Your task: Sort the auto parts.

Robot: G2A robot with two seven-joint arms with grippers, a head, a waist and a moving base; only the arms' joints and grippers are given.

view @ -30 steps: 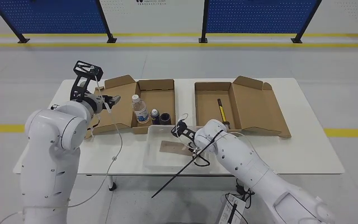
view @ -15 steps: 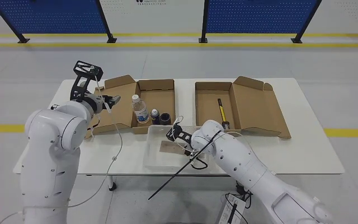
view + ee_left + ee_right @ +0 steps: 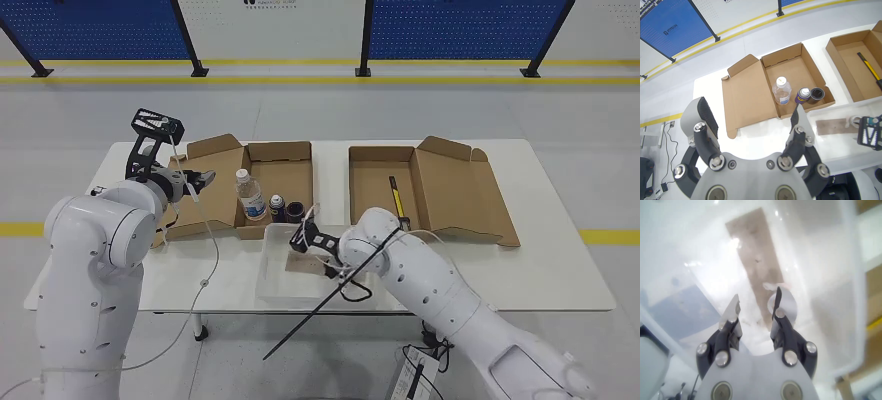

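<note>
Now the right end effector (image 3: 757,294) hangs spread over a small, white, hollow-centred roll (image 3: 789,306).

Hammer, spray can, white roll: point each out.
hammer (image 3: 869,66), left wrist view, on its yellow handle.
spray can (image 3: 800,98), left wrist view, on its purple body.
white roll (image 3: 789,306), right wrist view, on its outer side.

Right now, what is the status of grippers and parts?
Left gripper open, empty. Right gripper open over tray, beside white roll by brown strip. No obstruction seen.
</note>
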